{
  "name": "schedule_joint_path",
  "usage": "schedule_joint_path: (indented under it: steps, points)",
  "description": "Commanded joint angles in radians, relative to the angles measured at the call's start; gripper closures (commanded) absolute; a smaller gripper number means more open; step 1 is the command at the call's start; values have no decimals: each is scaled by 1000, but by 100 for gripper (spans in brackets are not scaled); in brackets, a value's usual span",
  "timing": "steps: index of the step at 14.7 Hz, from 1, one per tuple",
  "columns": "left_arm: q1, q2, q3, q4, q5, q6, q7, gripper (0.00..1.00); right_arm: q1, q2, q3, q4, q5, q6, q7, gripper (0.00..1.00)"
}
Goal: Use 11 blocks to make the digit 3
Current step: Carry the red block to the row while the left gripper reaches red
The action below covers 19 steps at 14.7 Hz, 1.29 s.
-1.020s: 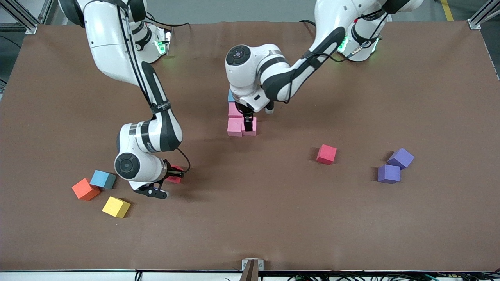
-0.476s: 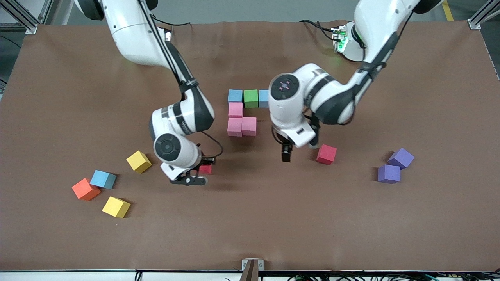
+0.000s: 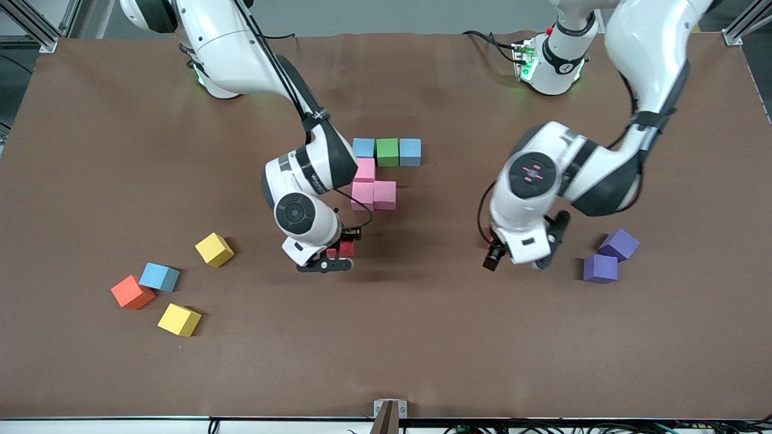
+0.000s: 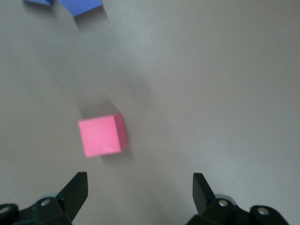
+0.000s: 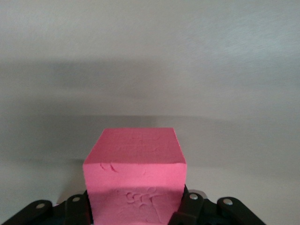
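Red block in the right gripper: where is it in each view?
Front view: red block in the right gripper, over the table near the pink blocks.
Right wrist view: foreground, clamped between the fingers.
Left wrist view: not in it; that is a second red block, lying loose.
Landmark: right gripper's black fingers, front and right wrist.

The desk (image 3: 90, 150) is covered by a matte brown sheet, slightly wrinkled along the edge where the bases stand. Aluminium frame posts (image 3: 745, 24) are seen at the corners there, over a grey floor (image 3: 374, 15). A small metal bracket (image 3: 389, 410) is fixed at the edge nearest the front camera. Soft shadows are cast.
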Motion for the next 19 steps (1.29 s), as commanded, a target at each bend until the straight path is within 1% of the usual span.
schedule_joint_path:
  steps: [1,4,7,9,11,14,16,19]
  points:
    - [122,5,-30,-48,-86,8,205,2,26,23,-4,19,13,6,-1,82]
    - [137,1,-28,-116,-82,59,213,2,67,42,-9,24,4,3,5,82]
    - [175,-7,-28,-234,-86,184,193,1,73,46,-9,24,-2,3,8,82]
    - [195,-7,-28,-286,-85,249,77,1,75,46,-6,24,3,3,11,82]
    - [191,-10,-30,-335,-73,292,-49,1,76,46,-6,21,1,4,13,82]
    - [195,-24,-30,-389,-28,303,-109,1,76,46,-6,19,0,4,13,82]
    - [197,-21,-28,-420,4,361,-161,1,76,52,-6,16,0,3,11,82]
    - [211,-12,-27,-426,23,399,-170,1,83,54,-6,15,0,0,11,82]
